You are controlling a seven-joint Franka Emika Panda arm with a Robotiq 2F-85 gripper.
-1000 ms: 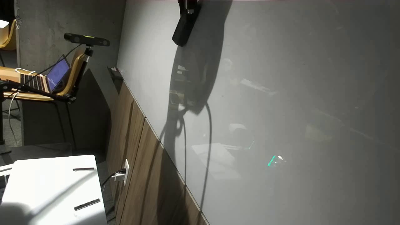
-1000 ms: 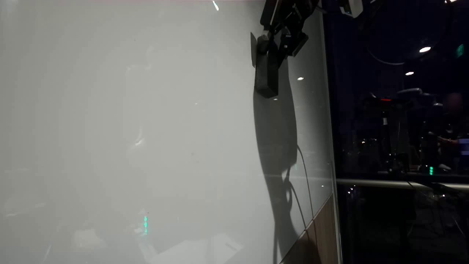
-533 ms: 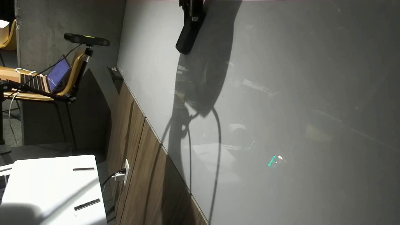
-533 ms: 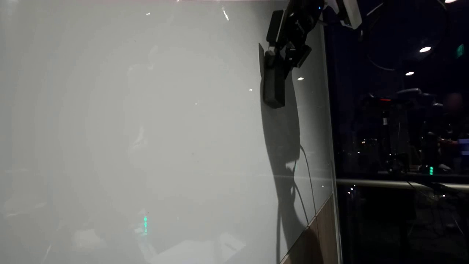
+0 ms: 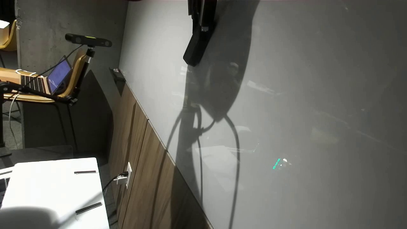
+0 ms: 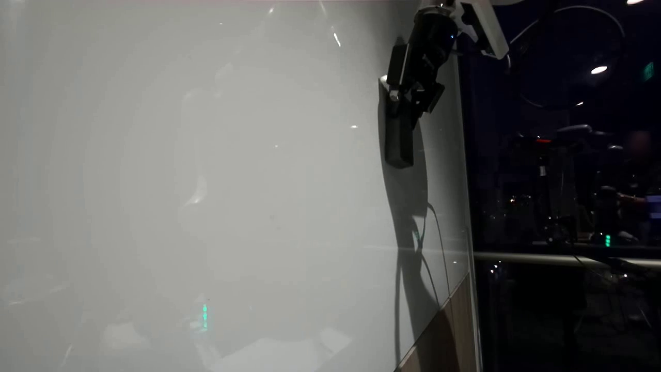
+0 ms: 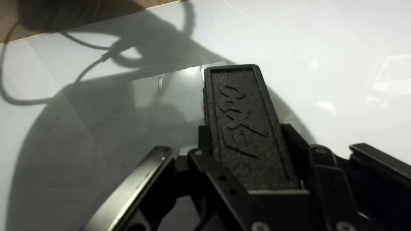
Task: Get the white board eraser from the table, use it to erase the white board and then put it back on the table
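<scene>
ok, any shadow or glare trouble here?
Both exterior views: long dark shadow crosses the glossy, pale grey-white board, with green glints; in an exterior view, lit parts of the white flat-topped table look nearly blown out; wrist view: pale reflections on the board, but the dark grey rectangular eraser looks fairly sharp.

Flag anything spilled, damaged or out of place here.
Nothing visible looks spilled or damaged. One mild oddity, in an exterior view: an open laptop with a bluish-purple screen sits on a tan, curved-back chair, where a desk would be usual. The dark grey rectangular eraser is held normally in the black metal gripper.
</scene>
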